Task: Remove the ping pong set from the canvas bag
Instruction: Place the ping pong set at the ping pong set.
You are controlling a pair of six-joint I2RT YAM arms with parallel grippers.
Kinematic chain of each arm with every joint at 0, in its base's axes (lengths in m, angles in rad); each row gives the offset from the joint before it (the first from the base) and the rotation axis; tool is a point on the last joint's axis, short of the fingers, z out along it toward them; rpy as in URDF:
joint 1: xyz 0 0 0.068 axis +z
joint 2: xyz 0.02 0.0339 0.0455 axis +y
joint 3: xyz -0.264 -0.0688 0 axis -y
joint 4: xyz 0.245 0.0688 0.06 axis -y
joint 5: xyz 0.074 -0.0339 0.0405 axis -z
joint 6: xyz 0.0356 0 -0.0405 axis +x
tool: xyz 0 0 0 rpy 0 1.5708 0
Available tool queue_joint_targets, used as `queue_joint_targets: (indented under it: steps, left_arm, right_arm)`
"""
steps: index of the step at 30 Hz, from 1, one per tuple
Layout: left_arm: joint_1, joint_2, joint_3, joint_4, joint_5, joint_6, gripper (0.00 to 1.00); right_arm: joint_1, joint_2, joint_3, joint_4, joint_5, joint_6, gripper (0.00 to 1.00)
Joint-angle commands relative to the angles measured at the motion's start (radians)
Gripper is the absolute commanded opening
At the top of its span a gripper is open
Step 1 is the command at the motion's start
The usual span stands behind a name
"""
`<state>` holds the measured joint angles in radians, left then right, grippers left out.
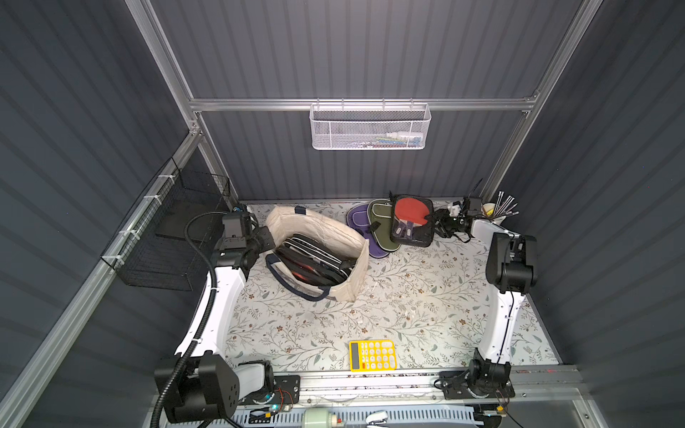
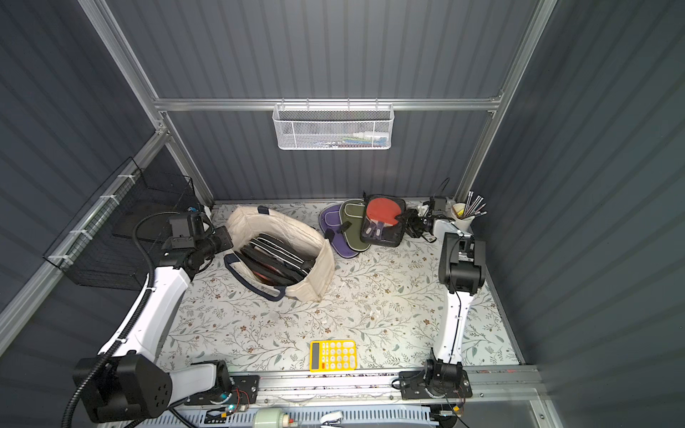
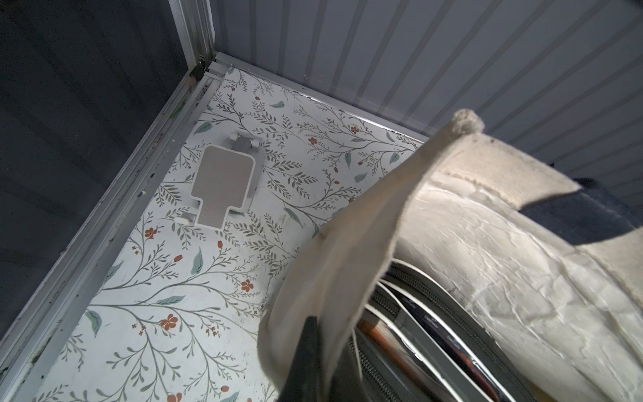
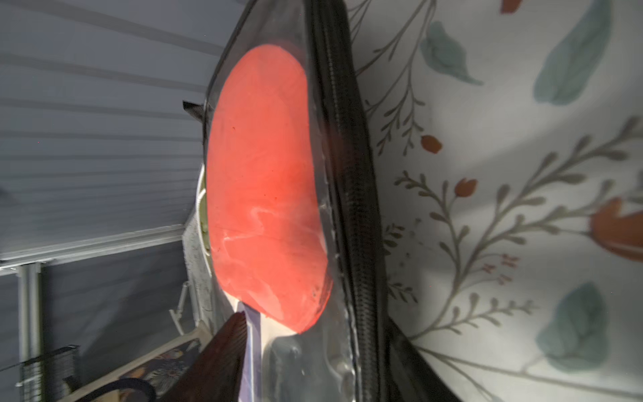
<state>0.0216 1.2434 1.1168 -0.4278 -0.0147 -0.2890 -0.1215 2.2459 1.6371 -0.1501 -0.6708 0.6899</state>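
Top views: ping pong set (image 1: 410, 216) just beside right pincer (image 1: 440, 222), openness indiscernible; left pincer (image 1: 271, 245) tight on canvas bag (image 1: 333, 229).

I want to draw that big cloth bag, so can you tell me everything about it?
The canvas bag is cream cloth, soft and wrinkly, with navy strap handles. It stands open on the flowery table, near the back left. Packed inside are black zipped cases. The left gripper is pinching its rim.

Likely lab: aluminium frame (image 1: 259, 105), grey panels (image 1: 370, 48).
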Motion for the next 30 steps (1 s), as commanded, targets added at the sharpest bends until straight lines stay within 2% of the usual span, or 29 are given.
queue_joint_targets:
  steps: [1, 7, 15, 23, 30]
  left_arm:
    - [0.007, -0.023, -0.001, 0.034, 0.012, 0.016, 0.0]
    - [0.008, -0.024, -0.002, 0.034, 0.012, 0.015, 0.0]
    - [0.009, -0.021, 0.0, 0.035, 0.015, 0.016, 0.0]
    - [0.011, -0.021, -0.002, 0.038, 0.034, 0.019, 0.0]
    - [0.011, -0.007, -0.004, 0.035, 0.065, 0.02, 0.0]
  right_arm:
    - [0.01, -0.013, 0.025, -0.072, 0.045, -0.053, 0.64]
    - [0.013, -0.03, 0.018, -0.107, 0.092, -0.065, 0.71]
    - [0.014, -0.096, 0.0, -0.127, 0.164, -0.074, 0.99]
    - [0.049, -0.263, -0.077, -0.115, 0.229, -0.125, 0.99]
    - [0.186, -0.494, -0.112, -0.122, 0.286, -0.237, 0.99]
